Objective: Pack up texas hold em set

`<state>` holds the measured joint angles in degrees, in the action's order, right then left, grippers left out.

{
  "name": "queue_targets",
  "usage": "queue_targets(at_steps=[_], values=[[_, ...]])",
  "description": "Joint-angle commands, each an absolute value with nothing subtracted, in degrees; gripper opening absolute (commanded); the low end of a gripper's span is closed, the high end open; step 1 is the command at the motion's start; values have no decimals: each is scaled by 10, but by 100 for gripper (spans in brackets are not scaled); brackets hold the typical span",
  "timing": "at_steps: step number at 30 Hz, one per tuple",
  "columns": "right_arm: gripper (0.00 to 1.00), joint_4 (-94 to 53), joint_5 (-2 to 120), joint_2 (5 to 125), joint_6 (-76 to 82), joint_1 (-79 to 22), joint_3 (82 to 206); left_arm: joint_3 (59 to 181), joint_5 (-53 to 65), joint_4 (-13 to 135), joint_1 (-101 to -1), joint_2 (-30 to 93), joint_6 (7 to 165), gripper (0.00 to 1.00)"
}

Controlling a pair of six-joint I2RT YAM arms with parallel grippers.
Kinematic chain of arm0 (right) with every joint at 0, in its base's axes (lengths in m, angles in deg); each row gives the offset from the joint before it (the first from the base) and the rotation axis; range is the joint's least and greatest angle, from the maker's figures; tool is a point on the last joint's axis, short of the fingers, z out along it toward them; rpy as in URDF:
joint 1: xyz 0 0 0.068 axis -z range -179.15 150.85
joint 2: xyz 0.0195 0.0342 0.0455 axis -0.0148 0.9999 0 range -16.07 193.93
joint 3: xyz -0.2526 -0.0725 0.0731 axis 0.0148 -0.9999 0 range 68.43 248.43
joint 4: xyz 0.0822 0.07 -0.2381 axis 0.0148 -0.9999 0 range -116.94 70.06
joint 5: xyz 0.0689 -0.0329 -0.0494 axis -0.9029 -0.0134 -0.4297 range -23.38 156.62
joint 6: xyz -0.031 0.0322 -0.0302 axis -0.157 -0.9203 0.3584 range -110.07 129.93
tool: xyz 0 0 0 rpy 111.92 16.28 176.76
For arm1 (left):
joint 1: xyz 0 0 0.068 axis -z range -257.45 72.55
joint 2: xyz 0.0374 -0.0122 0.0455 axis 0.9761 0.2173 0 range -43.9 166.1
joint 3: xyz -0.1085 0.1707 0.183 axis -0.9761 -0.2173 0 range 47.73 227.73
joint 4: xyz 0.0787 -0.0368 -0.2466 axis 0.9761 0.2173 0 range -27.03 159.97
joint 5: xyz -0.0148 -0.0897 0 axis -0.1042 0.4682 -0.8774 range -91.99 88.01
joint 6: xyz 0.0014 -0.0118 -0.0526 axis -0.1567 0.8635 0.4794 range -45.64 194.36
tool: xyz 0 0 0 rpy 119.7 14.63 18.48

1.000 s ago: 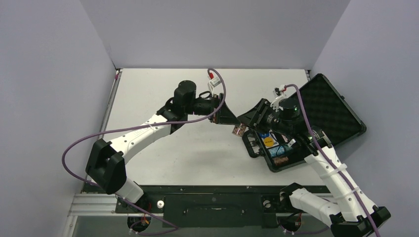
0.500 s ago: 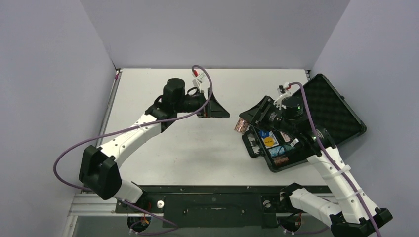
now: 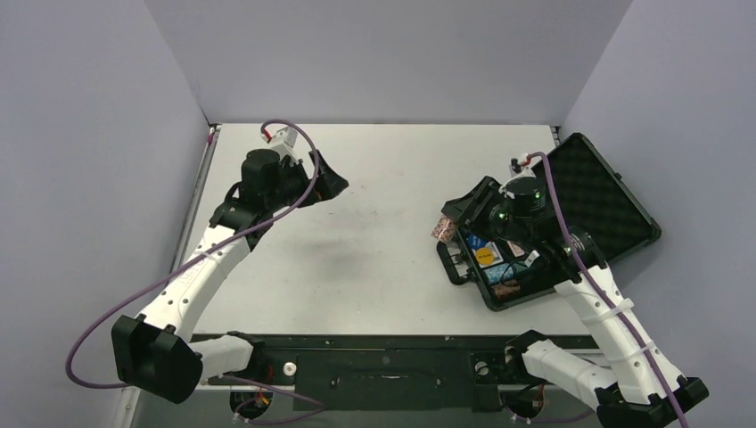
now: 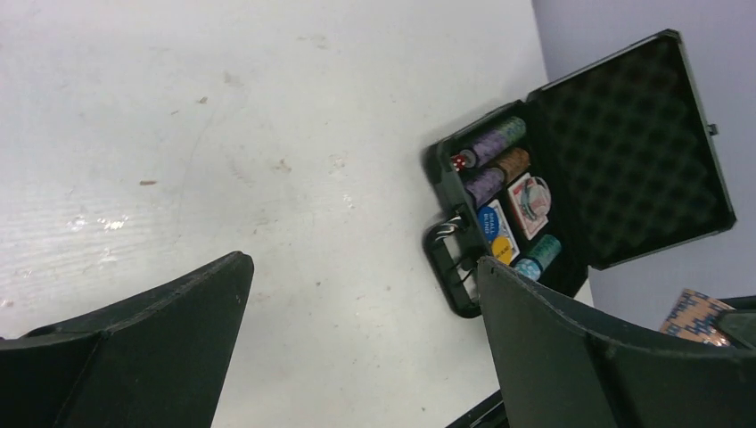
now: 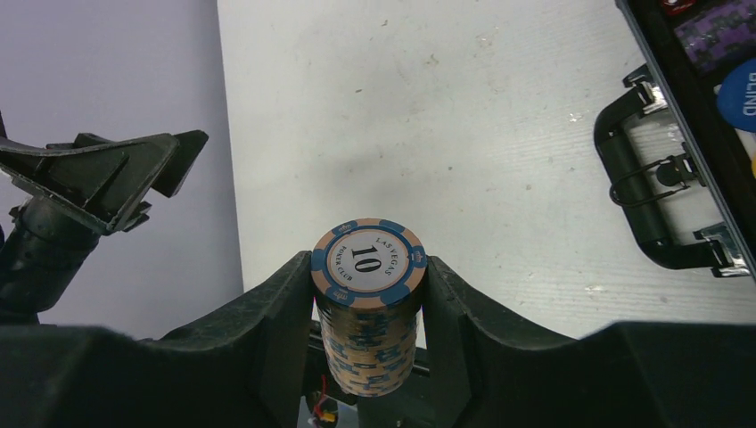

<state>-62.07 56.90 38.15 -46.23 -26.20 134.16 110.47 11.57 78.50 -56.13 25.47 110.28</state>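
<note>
- The left gripper (image 3: 326,182) hangs over the far-left part of the white table (image 3: 374,267), its jaws spread wide with nothing between them.
- Right of the table's middle, the right gripper (image 5: 367,267) is clamped on a stack of poker chips (image 5: 367,321) — tan with blue edge marks. The top chip reads "10", "LAS VEGAS" and "POKER CLUB". The stack is off the table, just left of the case.
- The black case (image 4: 633,152) lies open on the right side of the table, its handle (image 5: 635,192) pointing toward the table's middle.
- In the case's tray lie rows of chips (image 4: 492,143) in purple, brown and teal, and red dice (image 4: 459,161) in one corner.
- Beside them sit a blue disc (image 4: 493,223) marked "SMALL BLIND", a yellow disc (image 3: 484,255) whose print is too small to read, and a card deck (image 4: 530,203).
- The foam-lined lid (image 3: 593,201) is folded back to the far right — toward the wall.
</note>
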Motion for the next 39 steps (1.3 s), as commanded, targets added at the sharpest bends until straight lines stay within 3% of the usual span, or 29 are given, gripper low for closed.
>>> queue_targets(at_steps=[1,14,24,39], values=[[0,-619,620,358,-474,-253,1350,1101,85,810,-567,251,1100,96],[0,-723,643,335,-490,-143,1294,1047,-64,919,-528,199,1005,96],[0,-815,708,330,-449,-67,1292,1044,-231,1020,-487,178,1033,96],[0,-885,821,322,-403,35,1271,991,-261,1043,-451,122,1022,96]])
